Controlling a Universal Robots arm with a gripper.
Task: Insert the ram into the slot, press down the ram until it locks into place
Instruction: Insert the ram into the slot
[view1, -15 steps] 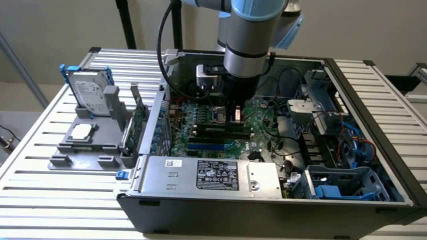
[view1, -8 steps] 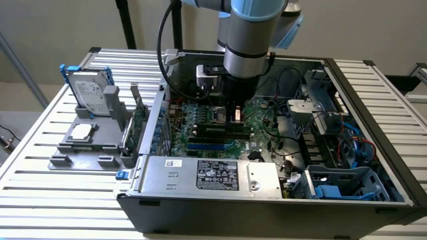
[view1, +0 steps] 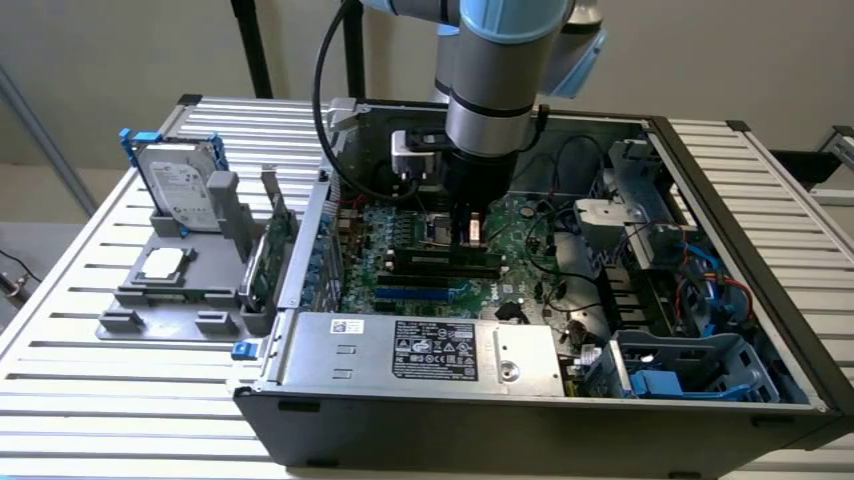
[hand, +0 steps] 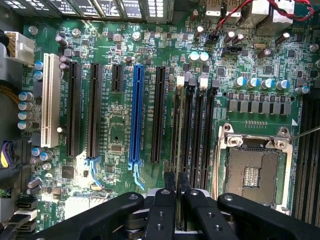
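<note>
Now my gripper (view1: 469, 238) is pinched nearly shut on the ram (view1: 430, 259) (edge-on from the wrist); the ram stands in the slot (hand: 182, 130) on the motherboard (hand: 115, 125).

A slatted pale metal worktop (view1: 80, 400) carries an open dark grey computer case (view1: 534, 440), with a silver power supply box (view1: 427, 350) along its near edge. At the exterior view's left, a silver hard drive (view1: 180, 190) in a blue frame stands upright on a grey plastic holder (view1: 167, 290). On the green motherboard (hand: 165, 55), a long blue expansion connector (hand: 136, 115) runs parallel to a white one (hand: 50, 100).
</note>
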